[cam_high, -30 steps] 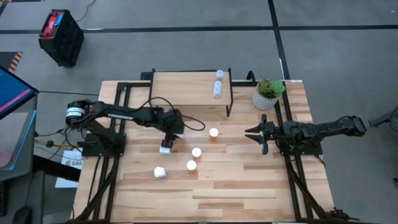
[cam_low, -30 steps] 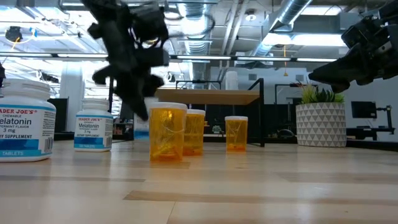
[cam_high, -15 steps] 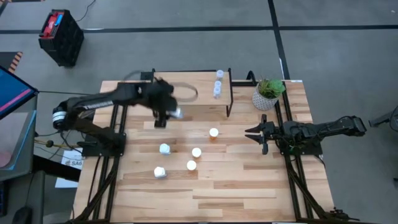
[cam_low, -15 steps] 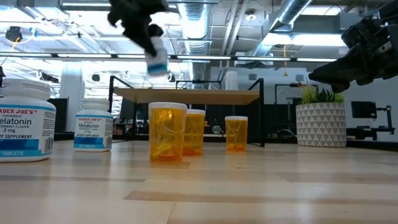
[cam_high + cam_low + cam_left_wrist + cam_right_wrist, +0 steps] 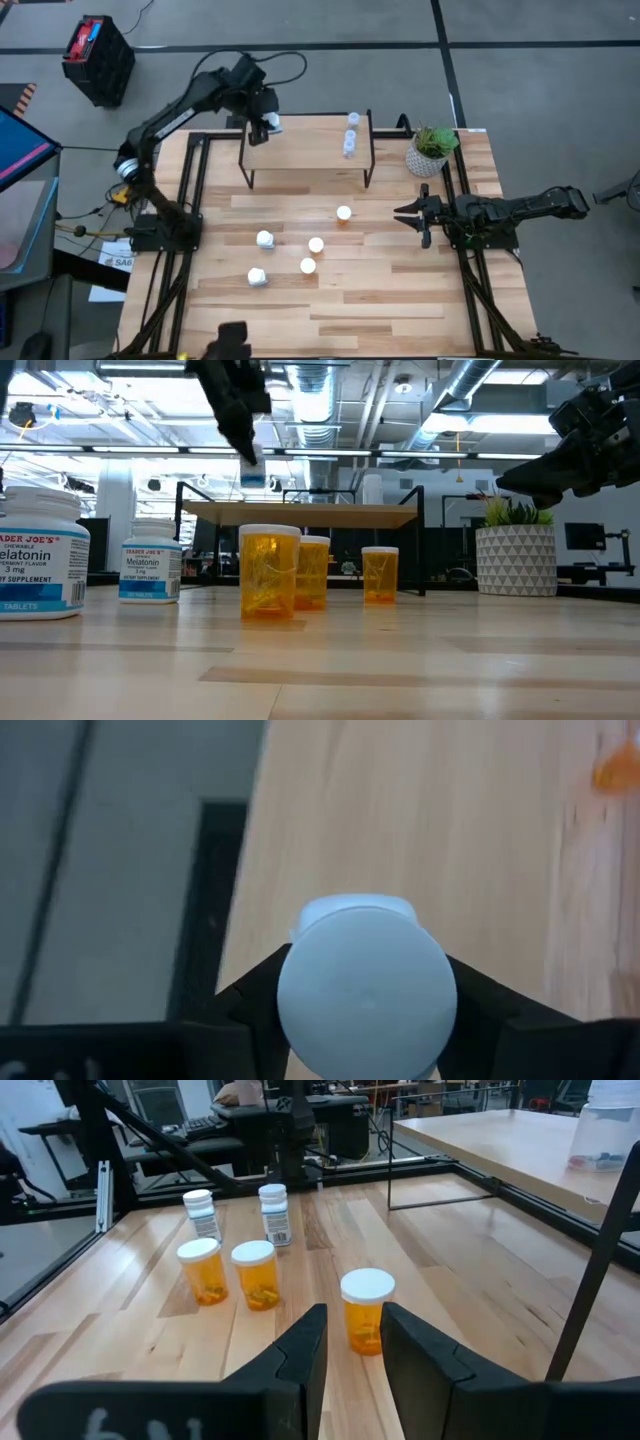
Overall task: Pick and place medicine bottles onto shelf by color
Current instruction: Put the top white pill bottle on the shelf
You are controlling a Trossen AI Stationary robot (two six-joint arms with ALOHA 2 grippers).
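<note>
The left gripper (image 5: 262, 122) pinches a white melatonin bottle (image 5: 270, 124) between its two dark fingers (image 5: 250, 1005), holding it in the air over the left end of the shelf (image 5: 305, 140); in the left wrist view the bottle's round white cap fills the gap between the fingers, with the shelf's light wooden top below it. In the low view the held bottle hangs above the shelf top, not touching it. The left arm reaches from its base at the table's left edge up and across to that corner.

The right gripper (image 5: 410, 216) hovers above the table (image 5: 400, 300) near the potted plant (image 5: 431, 148), its fingers close together with a narrow gap and nothing between them.

Three clear pale-blue bottles (image 5: 350, 134) stand in a row at the right end of the shelf top. On the table in front of the shelf stand three orange bottles with white caps (image 5: 316, 245) and, to their left, two more white melatonin bottles (image 5: 261, 258), all upright
</note>
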